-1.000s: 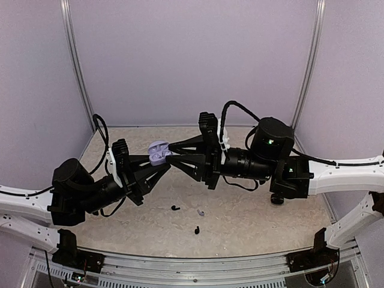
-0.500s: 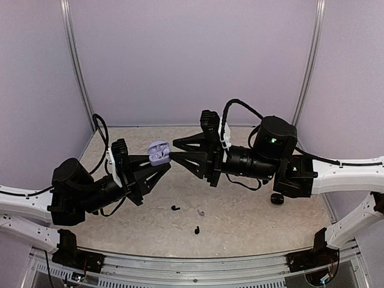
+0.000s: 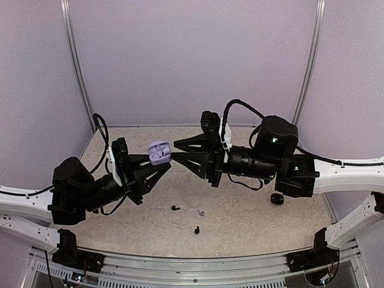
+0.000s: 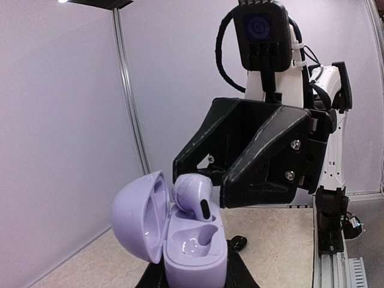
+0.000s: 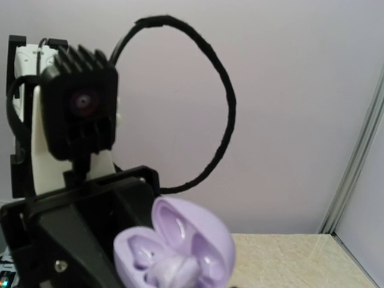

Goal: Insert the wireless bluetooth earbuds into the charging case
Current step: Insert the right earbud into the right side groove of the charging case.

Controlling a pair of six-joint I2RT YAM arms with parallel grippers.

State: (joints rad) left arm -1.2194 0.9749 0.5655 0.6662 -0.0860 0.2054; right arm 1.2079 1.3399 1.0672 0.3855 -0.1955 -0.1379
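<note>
The left pincer point(image 4: 193, 276) is clamped on the base of the open lavender case point(image 4: 195, 252), which it holds up off the table point(image 3: 252, 216). The right pincer point(image 4: 201, 183) is part open beside the head of a lavender earbud point(image 4: 193, 193). Its stem leans into the case's far socket and, by my judgement, is not yet fully seated.

The earbud looks light, hard and glossy, so it is likely to slip or twist. It is best pinched across the bulbous head with the stem left free. The case looks stiff, and its base is the place to grip, not the hinged lid.

Both wrist views show the near socket empty. Only the top view shows loose ones on the table below the right pincer: two black earbuds point(image 3: 175, 208) and a pale earbud point(image 3: 200, 212). The right wrist view blurs the earbud in the case.
</note>
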